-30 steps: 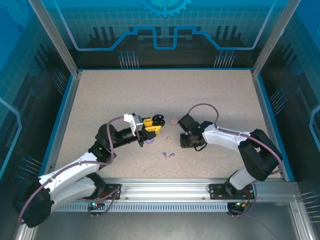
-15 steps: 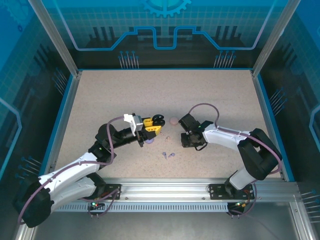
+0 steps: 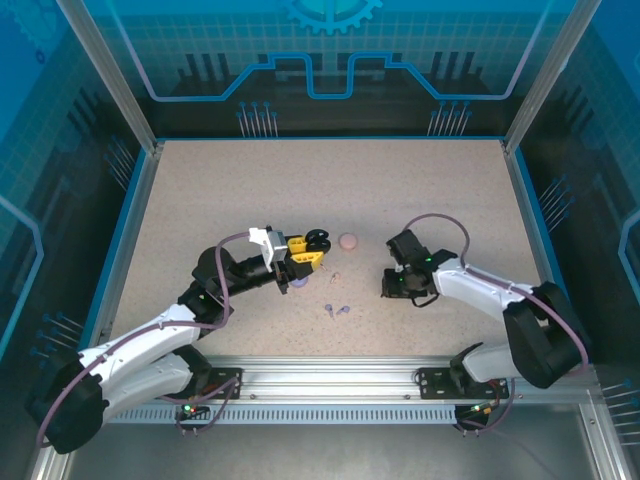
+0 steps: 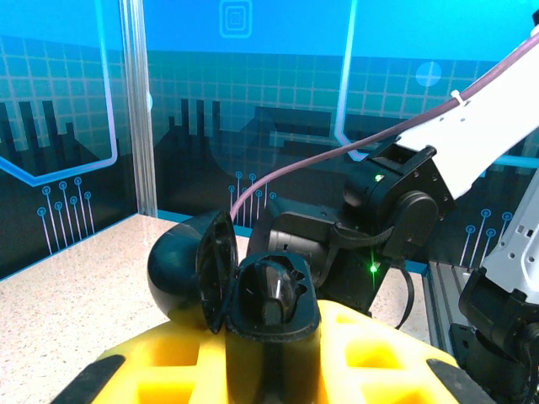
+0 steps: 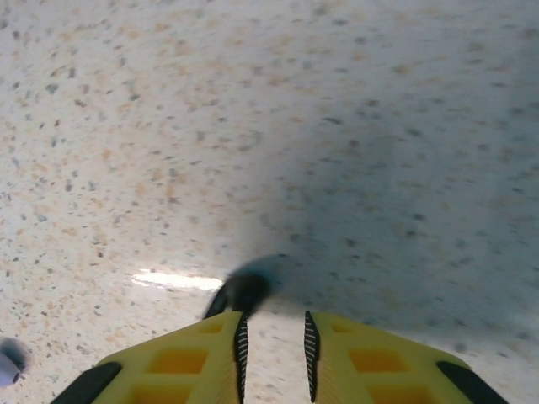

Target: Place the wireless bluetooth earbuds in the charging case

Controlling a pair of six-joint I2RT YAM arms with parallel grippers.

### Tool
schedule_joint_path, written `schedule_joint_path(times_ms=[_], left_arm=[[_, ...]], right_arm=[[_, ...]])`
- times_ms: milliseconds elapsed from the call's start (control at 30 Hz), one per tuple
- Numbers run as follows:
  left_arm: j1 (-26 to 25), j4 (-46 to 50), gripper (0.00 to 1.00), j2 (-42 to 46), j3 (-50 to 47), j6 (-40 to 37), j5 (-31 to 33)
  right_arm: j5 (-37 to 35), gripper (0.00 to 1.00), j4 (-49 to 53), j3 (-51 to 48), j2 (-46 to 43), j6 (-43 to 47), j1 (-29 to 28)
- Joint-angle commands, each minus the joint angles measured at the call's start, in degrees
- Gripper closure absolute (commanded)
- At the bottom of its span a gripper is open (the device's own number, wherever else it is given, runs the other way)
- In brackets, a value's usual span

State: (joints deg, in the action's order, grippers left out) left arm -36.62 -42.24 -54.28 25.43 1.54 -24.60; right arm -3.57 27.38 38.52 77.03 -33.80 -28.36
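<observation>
My left gripper (image 3: 308, 248) is shut on the black charging case (image 3: 318, 240), held above the table near its middle. In the left wrist view the charging case (image 4: 263, 301) sits between the yellow fingers (image 4: 396, 353) with its lid (image 4: 187, 271) swung open to the left. My right gripper (image 3: 389, 287) hangs low over the table right of centre. Its fingers (image 5: 210, 353) stand a narrow gap apart with bare table between them. A blurred black earbud (image 5: 244, 290) lies on the table just off the left fingertip. Two purple earbuds (image 3: 336, 309) lie near the front, and pale pink ones (image 3: 335, 277) lie beside the left gripper.
A pink round case (image 3: 347, 241) rests just right of the held case. A purple case (image 3: 299, 284) lies under the left wrist. The right arm (image 4: 392, 206) looms close behind the held case. Blue walls (image 3: 121, 240) ring the speckled table (image 3: 330, 180).
My right gripper has drawn back to the right, away from the centre, and its jaws have shifted slightly. The left gripper and the case have not moved.
</observation>
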Motion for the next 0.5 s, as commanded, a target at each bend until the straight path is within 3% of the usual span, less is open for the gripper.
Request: schedule_joint_path(times_ms=[0,133,467], left_arm=[[-0.45,-0.33,1.00,0.23,-0.28,0.78,1.26],[-0.56,-0.39,1.00,0.29,-0.53,0.83,1.49],[-0.53,-0.06,1.00,0.84,-0.71,0.26,1.66]], right_arm=[[2.00,0.69,2.23,-0.42,-3.80,2.83,2.19],[2.42,0.62,6.26,2.04,-4.85,1.94,2.52],[1.04,0.62,7.57,6.75,2.49,-7.29,-0.74]])
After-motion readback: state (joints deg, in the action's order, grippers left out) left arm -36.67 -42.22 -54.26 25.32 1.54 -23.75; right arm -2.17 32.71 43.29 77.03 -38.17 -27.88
